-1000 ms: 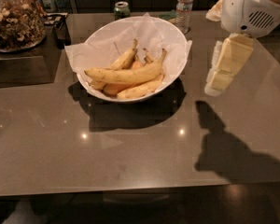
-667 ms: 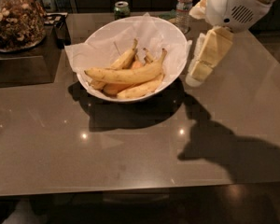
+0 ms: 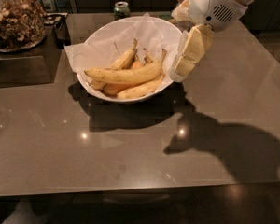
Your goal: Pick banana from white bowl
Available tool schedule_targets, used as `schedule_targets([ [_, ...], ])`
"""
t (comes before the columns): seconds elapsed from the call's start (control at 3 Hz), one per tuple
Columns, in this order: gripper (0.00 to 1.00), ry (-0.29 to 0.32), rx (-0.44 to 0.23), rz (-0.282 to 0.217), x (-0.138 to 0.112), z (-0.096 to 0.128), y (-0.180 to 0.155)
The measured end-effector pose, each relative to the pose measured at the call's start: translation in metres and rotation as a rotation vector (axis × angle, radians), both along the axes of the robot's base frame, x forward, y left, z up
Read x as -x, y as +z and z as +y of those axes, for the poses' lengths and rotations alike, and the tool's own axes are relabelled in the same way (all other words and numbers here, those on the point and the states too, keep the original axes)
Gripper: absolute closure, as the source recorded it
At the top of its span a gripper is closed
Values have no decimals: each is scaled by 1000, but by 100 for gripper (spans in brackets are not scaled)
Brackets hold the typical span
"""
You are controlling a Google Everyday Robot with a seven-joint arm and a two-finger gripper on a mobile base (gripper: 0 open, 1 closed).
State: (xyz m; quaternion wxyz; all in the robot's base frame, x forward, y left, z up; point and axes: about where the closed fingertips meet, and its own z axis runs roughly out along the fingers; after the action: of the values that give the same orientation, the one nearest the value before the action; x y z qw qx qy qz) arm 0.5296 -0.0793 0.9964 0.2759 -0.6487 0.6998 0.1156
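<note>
The white bowl (image 3: 101,37) stands on the grey table, lined with crinkled white paper. The banana (image 3: 126,73), the longest one, lies across the top of several other bananas in it, stem up to the right and dark tip to the left. My gripper (image 3: 179,73) hangs from the white arm at the upper right, its cream fingers (image 3: 192,50) pointing down at the bowl's right rim, just right of the banana's stem. It holds nothing.
A glass jar of nuts (image 3: 16,20) stands at the far left on a dark tray. A green can (image 3: 122,9) stands behind the bowl. The table's front edge (image 3: 130,190) runs along the bottom.
My gripper has moved left, from over the table right of the bowl to the bowl's right rim.
</note>
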Motion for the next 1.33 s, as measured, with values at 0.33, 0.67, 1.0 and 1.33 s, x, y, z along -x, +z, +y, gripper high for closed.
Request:
schedule_targets([
  [0.33,0,-1,-56,13,-5,5,-6],
  [0.67,0,44,-102,50,-18,28,-16],
  [1.0,0,88,-130,99,-30,51,-31],
  [1.33,0,89,-131,101,-31,52,-32],
])
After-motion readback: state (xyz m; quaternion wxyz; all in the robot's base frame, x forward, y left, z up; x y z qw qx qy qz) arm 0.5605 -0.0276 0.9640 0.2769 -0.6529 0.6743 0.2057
